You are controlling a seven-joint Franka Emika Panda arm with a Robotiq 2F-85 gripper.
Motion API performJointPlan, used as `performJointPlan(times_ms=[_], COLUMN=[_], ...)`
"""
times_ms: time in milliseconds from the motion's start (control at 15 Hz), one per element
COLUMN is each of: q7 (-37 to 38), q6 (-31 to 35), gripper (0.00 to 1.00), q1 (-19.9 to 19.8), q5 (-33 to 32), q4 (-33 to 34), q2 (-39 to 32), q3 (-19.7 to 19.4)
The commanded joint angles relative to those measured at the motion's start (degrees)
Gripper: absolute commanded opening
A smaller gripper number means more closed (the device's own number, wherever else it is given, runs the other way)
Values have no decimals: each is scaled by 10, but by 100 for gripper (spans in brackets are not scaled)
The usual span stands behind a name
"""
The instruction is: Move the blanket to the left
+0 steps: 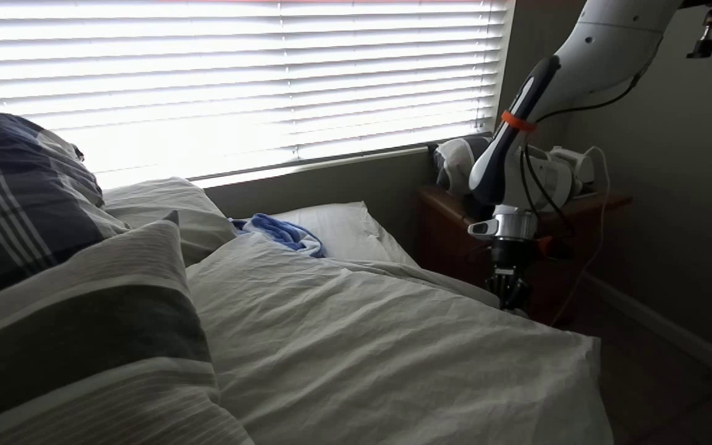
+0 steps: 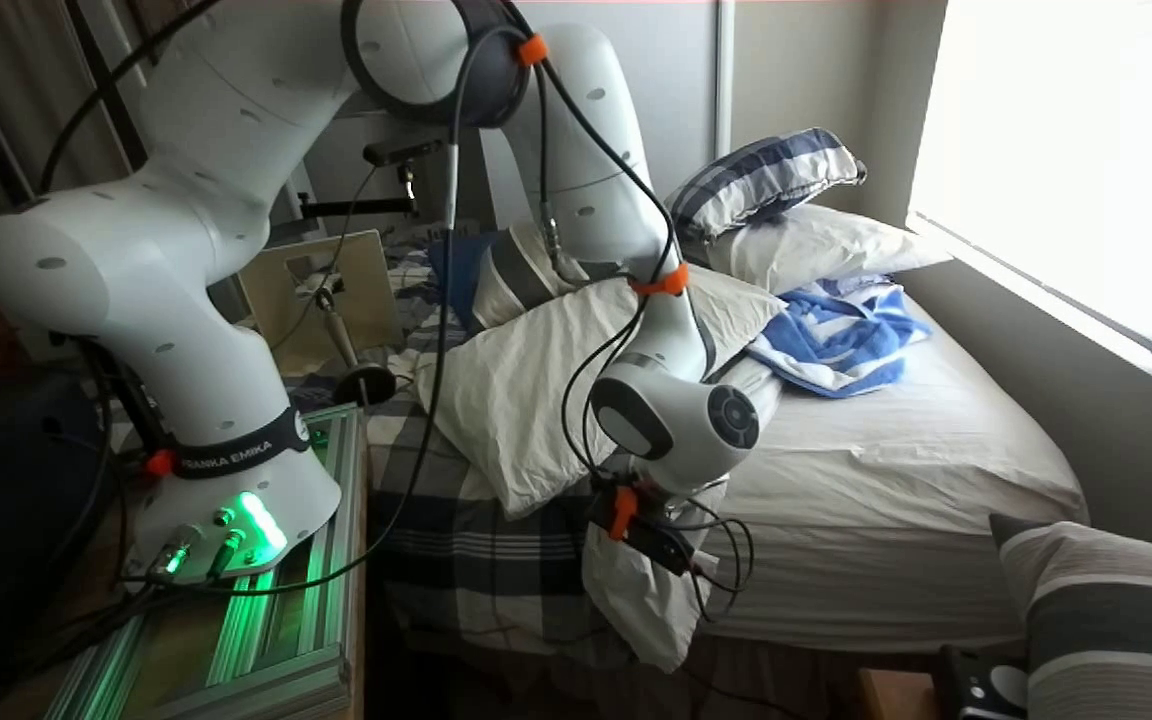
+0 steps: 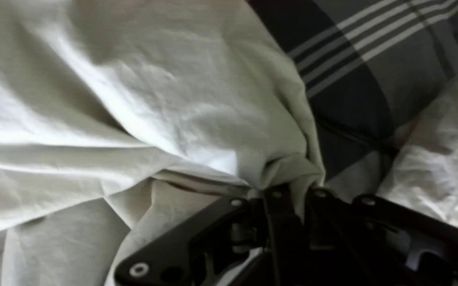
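One bunched edge of the blanket (image 3: 165,99), caught in the pinch of a black gripper (image 3: 298,194), with cloth squeezed between close-set fingertips (image 3: 319,194) in the wrist view. Spreads from the grip in soft, deep folds, pale grey-white and matte. Just beside, dark plaid fabric (image 3: 356,75), crossed by narrow pale bars.

Above the grip, a white arm (image 2: 266,90) on a green-lit base (image 2: 226,520), bent at a high elbow (image 2: 426,50), with a wrist (image 2: 676,425) pointed down at the side of the bed (image 2: 896,590). Carries looping black cables (image 2: 441,340) and orange bands (image 2: 666,280) along smooth, rounded shells. Hides the fingertips behind the wrist in an exterior view. Below, a limp pale corner of cloth (image 2: 646,600).

In both exterior views, a wide, wrinkled white pillow on the bed, with a narrow strip of the same blanket beside it, running to the gripper. Farther on, a crumpled towel (image 2: 841,335), blue and white, on a lightly creased white sheet (image 2: 936,430). Across the wide pillow from the arm, a ribbed cushion (image 1: 84,334) with a broad dark band, and a plaid pillow (image 2: 771,180) atop a plump white pillow (image 2: 826,245). Beyond, in an exterior view, a wooden nightstand (image 1: 445,238) with a soft grey-and-white bundle (image 1: 455,164) on top. Farthest back, slatted blinds (image 1: 226,80), glaring white above a dim wall (image 1: 362,179).
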State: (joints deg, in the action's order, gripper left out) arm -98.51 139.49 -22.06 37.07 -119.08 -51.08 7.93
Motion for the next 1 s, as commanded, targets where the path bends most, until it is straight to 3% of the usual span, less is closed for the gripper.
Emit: performJointPlan(times_ms=[0,67,133,733,867,933], q7=[-31,-43,-16,-32,-41,-43], q6=[-46,-53,-16,-20,-87,-85], gripper=[2,2,7,7,2,2], q1=[-23,-27,-4,-6,-30,-20], q5=[24,33,14,24,28,26], q4=[-104,-112,-45,-70,-40,-36], q2=[76,84,40,62,18,-5], q3=[58,68,29,39,49,45])
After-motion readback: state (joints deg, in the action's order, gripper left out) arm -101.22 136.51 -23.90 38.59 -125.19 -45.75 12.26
